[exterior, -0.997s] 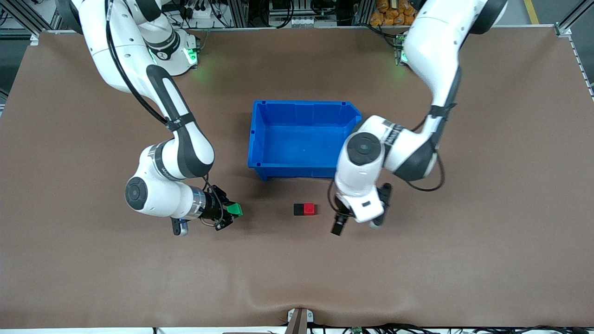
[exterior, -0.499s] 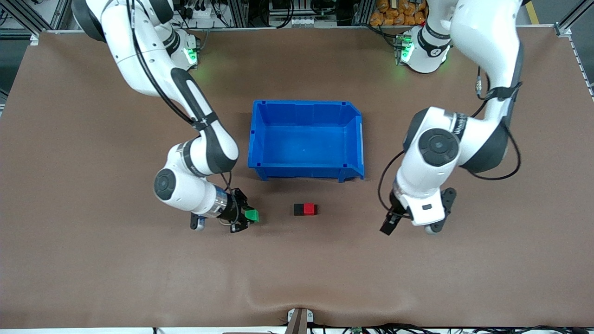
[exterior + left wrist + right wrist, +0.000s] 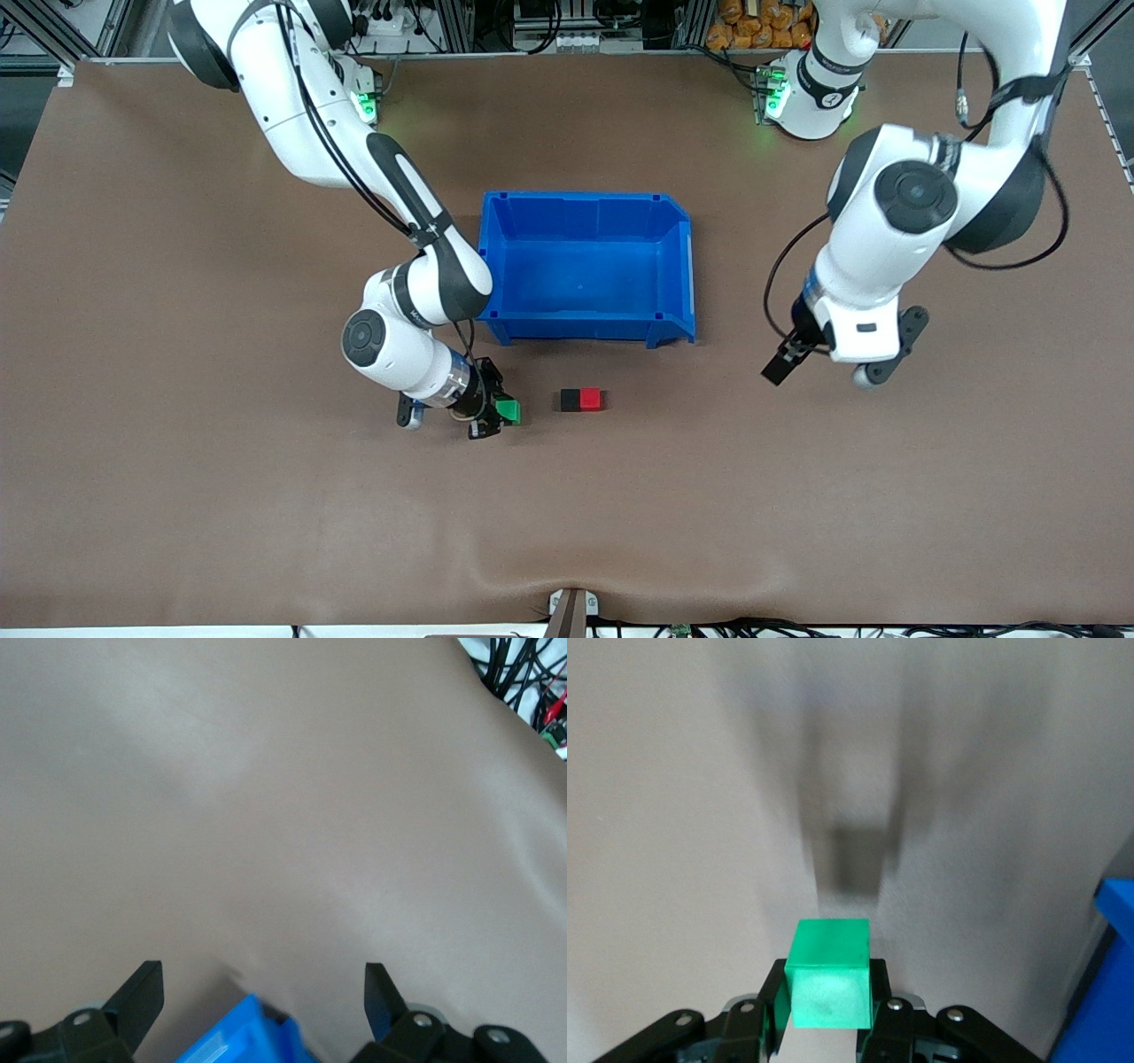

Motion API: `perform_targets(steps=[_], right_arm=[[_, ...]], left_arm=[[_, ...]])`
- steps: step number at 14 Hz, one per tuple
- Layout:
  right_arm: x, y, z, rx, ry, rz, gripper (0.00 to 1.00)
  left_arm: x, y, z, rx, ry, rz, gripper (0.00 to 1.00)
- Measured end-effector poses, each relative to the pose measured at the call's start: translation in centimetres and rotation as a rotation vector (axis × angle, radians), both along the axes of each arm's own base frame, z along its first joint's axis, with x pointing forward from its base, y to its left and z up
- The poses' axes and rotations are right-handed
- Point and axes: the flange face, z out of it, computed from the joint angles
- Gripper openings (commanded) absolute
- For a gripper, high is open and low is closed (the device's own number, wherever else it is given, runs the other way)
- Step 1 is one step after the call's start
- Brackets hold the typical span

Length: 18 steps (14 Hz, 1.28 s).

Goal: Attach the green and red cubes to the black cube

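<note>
A: Since half a second ago — right gripper (image 3: 501, 413) with the green cube (image 3: 508, 410) has shifted toward the black cube (image 3: 570, 400); gap narrower. Left arm has pulled away and up toward its own end of the counter (image 3: 177, 496).

B: Cubes themselves?

A: Black cube and red cube (image 3: 591, 400) sit touching, side by side, on the counter's middle, black one toward the right arm's end. Unmoved. Green cube (image 3: 829, 984) clamped between the right jaws, low over the counter, beside the black cube but apart from it.

B: Left gripper (image 3: 783, 362)?

A: Over bare counter, well apart from the cubes, toward the left arm's end. Left wrist view shows its fingers (image 3: 142, 997) spread wide, nothing between them.

B: Surroundings?

A: Blue bin (image 3: 585, 330) stands farther from the front camera than the cube pair, near the counter's centre. Corner of the bin (image 3: 1116, 992) shows in the right wrist view.
</note>
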Motion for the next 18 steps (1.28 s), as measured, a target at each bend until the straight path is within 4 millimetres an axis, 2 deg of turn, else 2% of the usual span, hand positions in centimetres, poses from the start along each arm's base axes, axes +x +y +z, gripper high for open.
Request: perform_targets(steps=[7,10,11,12,13,14,15,18], right_arm=[[-1.1,4.0,-1.6,0.008,0.011,-0.018,0.0],[-1.5,5.0,-2.5,0.008,0.0,-0.019,0.0],[-1.6,5.2,-2.7,0.007,-0.001,-0.019,0.03],[-1.7,5.4,-2.9,0.006,-0.001,-0.017,0.25],[-1.8,5.6,-2.9,0.007,-0.001,-0.015,0.51],[-1.9,5.7,-2.8,0.008,-0.002,-0.013,0.9],[-1.9,5.8,-2.8,0.008,-0.002,-0.013,1.0],[-1.9,5.7,-2.8,0.007,-0.003,-0.015,1.0]], left_arm=[[-0.7,8.9,5.3,-0.001,-0.029,-0.174,1.0],[-2.2,11.1,7.0,0.024,0.033,-0.319,1.0],[-2.7,11.5,7.4,0.032,0.05,-0.363,1.0],[-3.0,12.0,7.8,0.04,0.064,-0.411,1.0],[-3.4,12.2,8.2,0.047,0.076,-0.461,1.0],[-3.6,12.4,8.7,0.052,0.091,-0.509,1.0],[-3.9,12.6,9.2,0.056,0.105,-0.547,1.0],[-4.2,13.9,10.8,0.064,0.137,-0.656,1.0]])
